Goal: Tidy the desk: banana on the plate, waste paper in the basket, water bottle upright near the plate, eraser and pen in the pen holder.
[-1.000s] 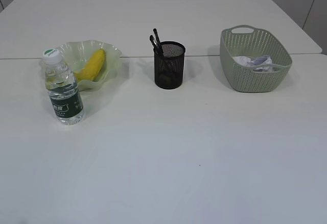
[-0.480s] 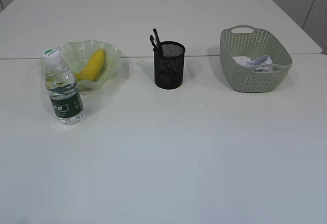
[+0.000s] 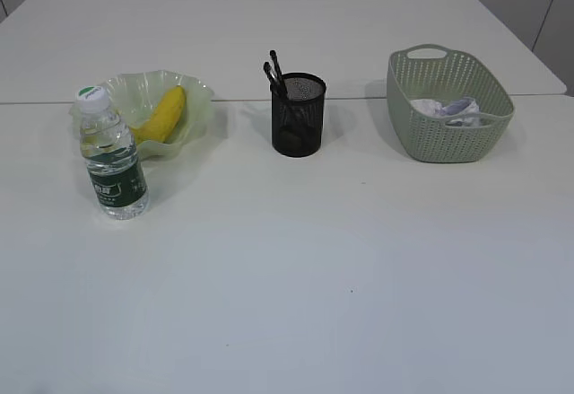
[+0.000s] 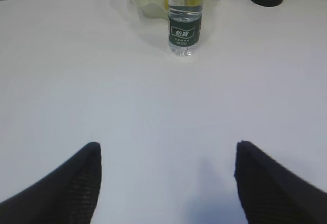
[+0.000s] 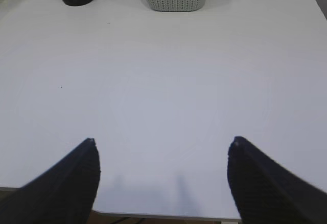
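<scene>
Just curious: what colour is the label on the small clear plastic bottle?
Dark green with white print, clearest in the left wrist view.

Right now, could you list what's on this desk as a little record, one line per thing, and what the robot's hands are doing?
banana: lying in the plate
water bottle: upright, just in front of the plate
pen holder: mid-desk, two dark pens sticking out
eraser: not visible
waste paper: inside the basket
left hand: open, empty, over bare desk
right hand: open, empty, near the desk's front edge
</scene>
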{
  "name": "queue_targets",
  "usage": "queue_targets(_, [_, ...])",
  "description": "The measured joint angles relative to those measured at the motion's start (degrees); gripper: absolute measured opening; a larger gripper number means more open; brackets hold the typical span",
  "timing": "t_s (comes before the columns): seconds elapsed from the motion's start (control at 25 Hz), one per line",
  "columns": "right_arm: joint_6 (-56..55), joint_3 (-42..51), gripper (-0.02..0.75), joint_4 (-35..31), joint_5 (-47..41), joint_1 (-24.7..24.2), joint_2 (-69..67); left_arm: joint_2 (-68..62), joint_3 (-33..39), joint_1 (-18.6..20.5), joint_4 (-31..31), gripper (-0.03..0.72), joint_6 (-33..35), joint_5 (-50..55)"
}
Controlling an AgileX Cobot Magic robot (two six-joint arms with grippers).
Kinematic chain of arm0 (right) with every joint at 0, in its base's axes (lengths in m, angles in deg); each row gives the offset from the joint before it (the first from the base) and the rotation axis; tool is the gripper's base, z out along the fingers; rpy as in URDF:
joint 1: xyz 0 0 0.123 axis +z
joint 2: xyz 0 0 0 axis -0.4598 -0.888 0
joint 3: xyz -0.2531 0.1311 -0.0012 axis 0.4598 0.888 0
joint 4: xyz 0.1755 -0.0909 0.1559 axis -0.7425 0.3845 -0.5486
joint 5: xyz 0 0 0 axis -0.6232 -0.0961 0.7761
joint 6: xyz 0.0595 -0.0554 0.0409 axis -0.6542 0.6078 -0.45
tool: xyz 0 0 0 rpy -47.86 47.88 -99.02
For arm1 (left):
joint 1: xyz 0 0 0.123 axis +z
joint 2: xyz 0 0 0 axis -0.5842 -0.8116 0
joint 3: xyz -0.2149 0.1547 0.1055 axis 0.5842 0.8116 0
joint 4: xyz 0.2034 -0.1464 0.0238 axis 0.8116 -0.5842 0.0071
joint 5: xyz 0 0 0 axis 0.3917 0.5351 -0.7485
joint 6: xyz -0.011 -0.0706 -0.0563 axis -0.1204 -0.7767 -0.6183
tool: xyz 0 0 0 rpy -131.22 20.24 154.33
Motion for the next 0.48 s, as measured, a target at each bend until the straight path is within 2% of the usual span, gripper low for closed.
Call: queue_targets(0.48, [0.0,0.0,0.578,0.0,0.0,0.0,0.0,0.0,0.0,0.0,-0.12,0.58,0.0,0.0])
